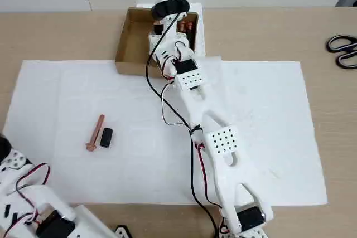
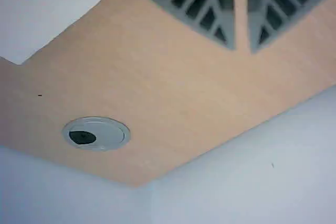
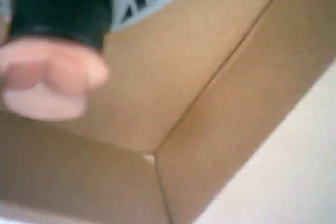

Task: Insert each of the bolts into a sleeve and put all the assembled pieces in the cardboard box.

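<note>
A copper bolt (image 1: 96,132) and a short black sleeve (image 1: 106,137) lie side by side on the white paper (image 1: 268,115), left of centre. My right gripper (image 1: 167,30) hangs inside the cardboard box (image 1: 127,43) at the table's far edge, shut on a black sleeve (image 3: 58,3) with a bolt head (image 3: 47,77) sticking out of its end. The box's walls and floor (image 3: 210,103) lie just beyond it. Copper pieces (image 1: 187,26) rest in the box beside the gripper. My left gripper (image 2: 239,19) is folded back at the near left corner, its fingers (image 2: 205,9) together with nothing between them.
Black scissors (image 1: 343,51) lie at the far right on the bare wooden table. The right arm (image 1: 223,143) stretches diagonally across the paper from the near edge to the box. A round grey cable grommet (image 2: 96,133) is set in the tabletop below the left gripper.
</note>
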